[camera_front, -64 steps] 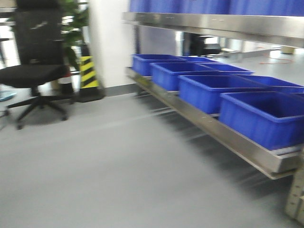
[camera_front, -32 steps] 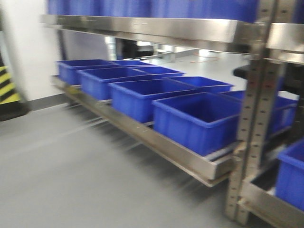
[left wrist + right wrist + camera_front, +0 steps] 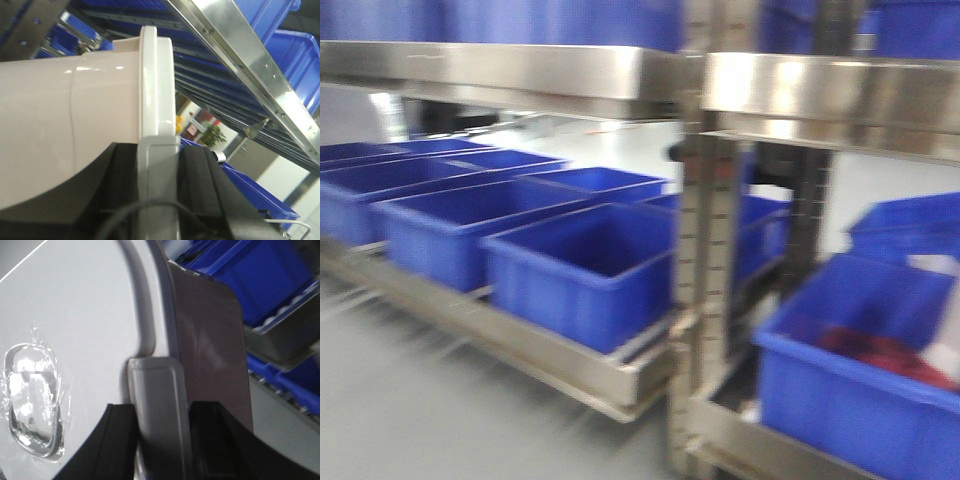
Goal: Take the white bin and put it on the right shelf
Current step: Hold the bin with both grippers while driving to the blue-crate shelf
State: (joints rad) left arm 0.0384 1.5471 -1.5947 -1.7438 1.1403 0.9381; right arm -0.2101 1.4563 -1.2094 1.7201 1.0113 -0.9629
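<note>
Plastic of the white bin (image 3: 50, 125) looks smooth, glossy

The bin (image 3: 60, 125) is pinkish-white, the crates (image 3: 580, 265) blue, the shelf (image 3: 820, 95) silver.

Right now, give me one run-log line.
left gripper: shut on white bin rim | right gripper: shut on white bin | right shelf: ahead, bin not placed

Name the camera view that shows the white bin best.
Left wrist view: the white bin shows side wall and lid rim sharply. Right wrist view gives only a close patch of lid and wall; the front view misses it.
</note>
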